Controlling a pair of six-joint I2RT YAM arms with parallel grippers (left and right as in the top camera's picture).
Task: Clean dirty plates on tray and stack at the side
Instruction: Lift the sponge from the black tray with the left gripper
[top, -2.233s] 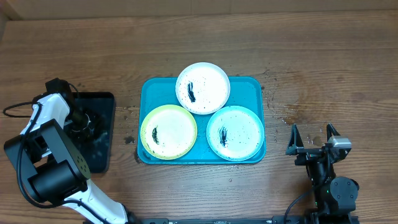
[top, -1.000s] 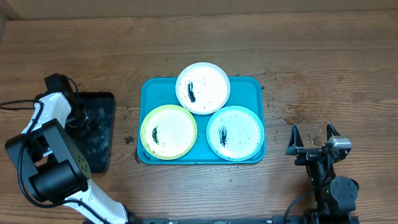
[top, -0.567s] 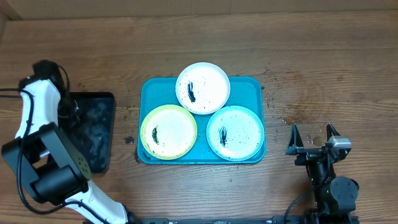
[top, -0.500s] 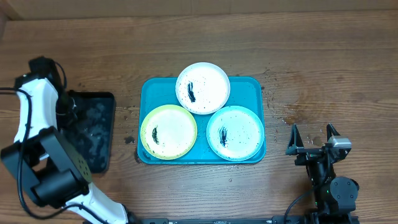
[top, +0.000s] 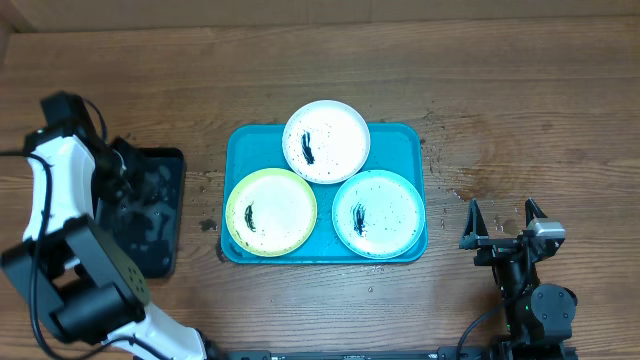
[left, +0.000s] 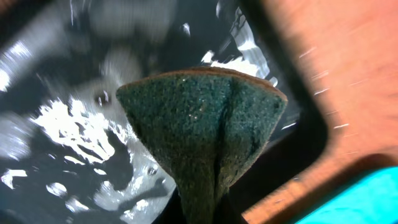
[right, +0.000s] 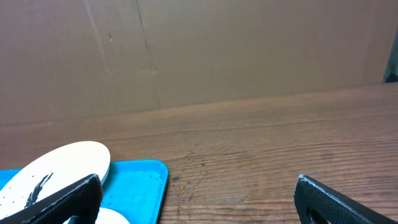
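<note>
The turquoise tray (top: 400, 140) is lying mid-worktop (top: 520, 100), long axis running left to right, carrying the white plate (top: 326, 141) far, yellow-green plate (top: 271, 211) near-left and teal plate (top: 378, 213) near-right. The left tool (top: 112, 168) is pinching a folded green scouring sponge (left: 202, 137) over the wet black tray (top: 160, 220). The right tool (top: 503, 222) is gaping wide, near-right.

The overhead camera looks straight down on the whole table (top: 520, 90). The left wrist camera faces down, very close — a sponge (left: 205, 137) ahead of the left pincer (top: 118, 172) fills it, with the black tray (left: 74, 124) beneath. The right wrist camera looks level and forward between the right pincer's (top: 501, 212) fingers (right: 333, 200); the blue tray (right: 140, 183) and white plate (right: 62, 165) beyond them also show from overhead.
</note>
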